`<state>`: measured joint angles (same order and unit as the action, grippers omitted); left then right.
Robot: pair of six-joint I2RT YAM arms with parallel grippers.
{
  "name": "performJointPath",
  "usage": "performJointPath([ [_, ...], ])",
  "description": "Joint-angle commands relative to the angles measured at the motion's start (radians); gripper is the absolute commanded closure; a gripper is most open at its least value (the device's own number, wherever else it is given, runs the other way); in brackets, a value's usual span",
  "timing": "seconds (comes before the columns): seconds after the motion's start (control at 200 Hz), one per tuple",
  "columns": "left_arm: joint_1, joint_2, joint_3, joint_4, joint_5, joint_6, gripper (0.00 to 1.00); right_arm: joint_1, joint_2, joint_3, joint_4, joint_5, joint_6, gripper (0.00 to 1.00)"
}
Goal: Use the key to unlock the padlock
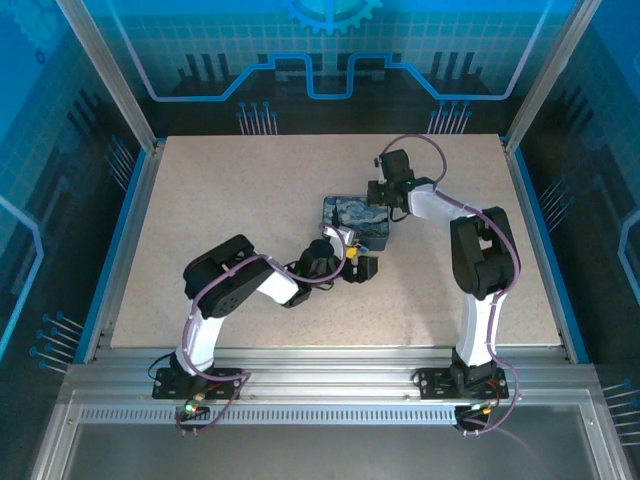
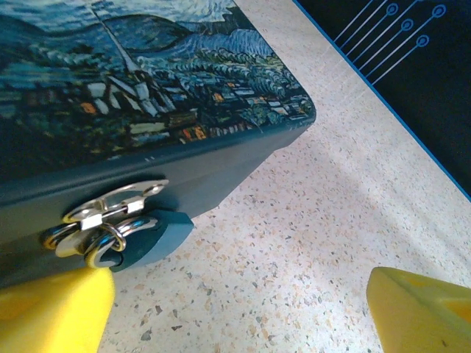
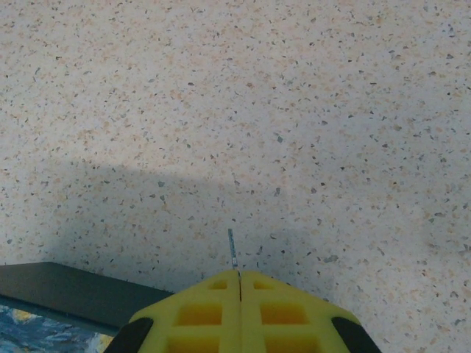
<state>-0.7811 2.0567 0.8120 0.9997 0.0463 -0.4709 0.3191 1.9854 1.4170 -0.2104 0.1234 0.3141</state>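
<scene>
A dark box [image 2: 184,158] with a painted night-sky lid [image 1: 358,222] sits mid-table. A blue padlock [image 2: 151,235] hangs from the silver hasp [image 2: 110,206] on its front wall, resting on the table. My left gripper [image 2: 235,316] is low in front of that wall and open. One yellow finger [image 2: 51,312] is just below the padlock, the other far to the right. My right gripper [image 3: 241,276] hovers over the table behind the box [image 3: 59,294]. It is shut on the key [image 3: 232,250], whose thin blade sticks out past the fingertips.
The speckled tabletop [image 1: 220,190] has free room on the left and at the back. A blue rim [image 2: 383,110] and the enclosure's posts bound it. The right arm [image 1: 480,260] arches over the table's right side.
</scene>
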Motion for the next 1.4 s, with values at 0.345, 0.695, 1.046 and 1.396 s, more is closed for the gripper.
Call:
performJointPath([
  [0.345,0.001,-0.059,0.055,-0.235,-0.258,-0.106,0.10,0.044,-0.020,-0.056,-0.076,-0.071,0.014,1.00],
  [0.695,0.017,-0.055,0.046,-0.074,-0.062,-0.064,0.19,0.049,-0.026,-0.064,-0.066,-0.075,0.017,1.00],
  [1.046,0.053,-0.016,-0.019,0.142,0.065,-0.131,0.38,0.051,-0.033,-0.069,-0.065,-0.070,0.019,1.00],
  [1.396,0.053,0.014,-0.048,0.243,0.088,-0.178,0.51,0.057,-0.034,-0.073,-0.066,-0.064,0.022,1.00],
])
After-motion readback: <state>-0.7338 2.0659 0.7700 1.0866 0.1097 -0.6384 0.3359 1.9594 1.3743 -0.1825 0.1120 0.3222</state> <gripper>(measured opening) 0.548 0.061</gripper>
